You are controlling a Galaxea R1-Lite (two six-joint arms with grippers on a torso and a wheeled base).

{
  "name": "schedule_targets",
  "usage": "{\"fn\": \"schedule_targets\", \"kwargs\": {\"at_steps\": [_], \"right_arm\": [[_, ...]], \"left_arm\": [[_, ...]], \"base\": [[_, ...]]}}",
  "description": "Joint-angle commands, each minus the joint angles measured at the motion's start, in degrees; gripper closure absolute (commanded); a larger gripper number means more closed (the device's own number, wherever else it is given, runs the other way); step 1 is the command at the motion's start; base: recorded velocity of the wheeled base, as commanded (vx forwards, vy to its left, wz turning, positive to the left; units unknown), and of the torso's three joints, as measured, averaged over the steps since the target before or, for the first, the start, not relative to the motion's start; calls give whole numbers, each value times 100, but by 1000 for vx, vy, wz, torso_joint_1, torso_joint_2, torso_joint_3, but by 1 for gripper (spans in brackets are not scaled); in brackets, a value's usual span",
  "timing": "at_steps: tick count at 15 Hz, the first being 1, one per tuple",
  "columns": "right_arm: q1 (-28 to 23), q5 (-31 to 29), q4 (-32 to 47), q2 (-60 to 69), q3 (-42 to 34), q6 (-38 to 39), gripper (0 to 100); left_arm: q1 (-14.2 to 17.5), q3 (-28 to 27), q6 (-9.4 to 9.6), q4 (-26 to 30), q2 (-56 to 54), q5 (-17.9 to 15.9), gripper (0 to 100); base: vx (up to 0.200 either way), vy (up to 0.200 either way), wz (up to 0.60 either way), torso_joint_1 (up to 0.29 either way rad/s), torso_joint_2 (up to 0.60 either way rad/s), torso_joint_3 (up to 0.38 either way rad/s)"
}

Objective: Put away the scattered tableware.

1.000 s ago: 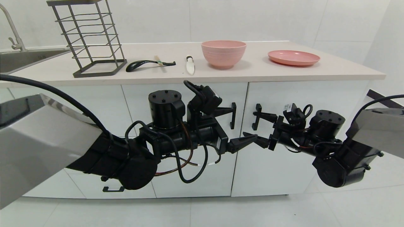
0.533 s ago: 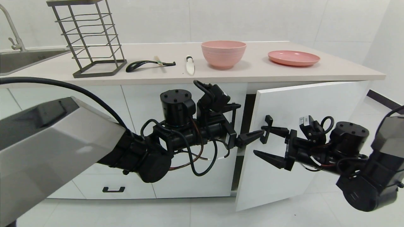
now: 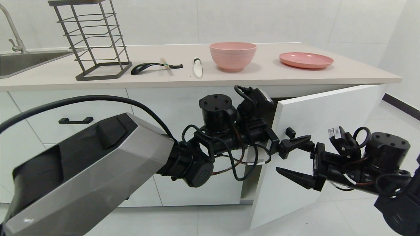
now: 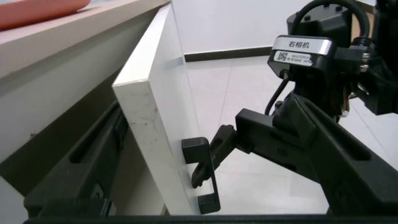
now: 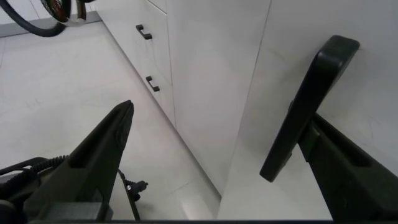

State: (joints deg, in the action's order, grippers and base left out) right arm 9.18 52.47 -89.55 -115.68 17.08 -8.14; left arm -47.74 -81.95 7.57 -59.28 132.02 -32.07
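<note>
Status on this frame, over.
Right pincer open, finger hooked at door handle; door ajar. Left arm at the opening. Bowl, plate, spoon, knife on counter.

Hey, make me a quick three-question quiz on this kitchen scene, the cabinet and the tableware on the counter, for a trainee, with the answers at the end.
1. True or false: the white flat-panel cabinet door under the counter stands open.
2. Which item lies closest to the dark metal wire rack?
A. round pink plate
B. black long-handled spoon
C. deep pink bowl
3. Fill in: one finger of the open right gripper sits at the door's black bar ___.

Key
1. True
2. B
3. handle
</note>
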Motion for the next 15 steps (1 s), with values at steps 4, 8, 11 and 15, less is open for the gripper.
{"fn": "schedule_targets", "kwargs": {"at_steps": [4,8,11,15], "right_arm": [[-241,-70,-45,-403,103,-21,0],[-399,-114,-45,-473,199,-12,0],[-628,-123,-45,-289,41,-21,0],[-777,-123,-45,247,-706,-38,0]], "left_arm": [[-157,-50,-10,-13,113,-18,0],[-192,-23,-159,-75,113,-18,0],[-306,407,-177,-294,139,-18,0],[-394,522,-177,-373,210,-18,0]], "base": [[0,0,0,0,0,0],[0,0,0,0,0,0],[0,0,0,0,0,0],[0,0,0,0,0,0]]}}
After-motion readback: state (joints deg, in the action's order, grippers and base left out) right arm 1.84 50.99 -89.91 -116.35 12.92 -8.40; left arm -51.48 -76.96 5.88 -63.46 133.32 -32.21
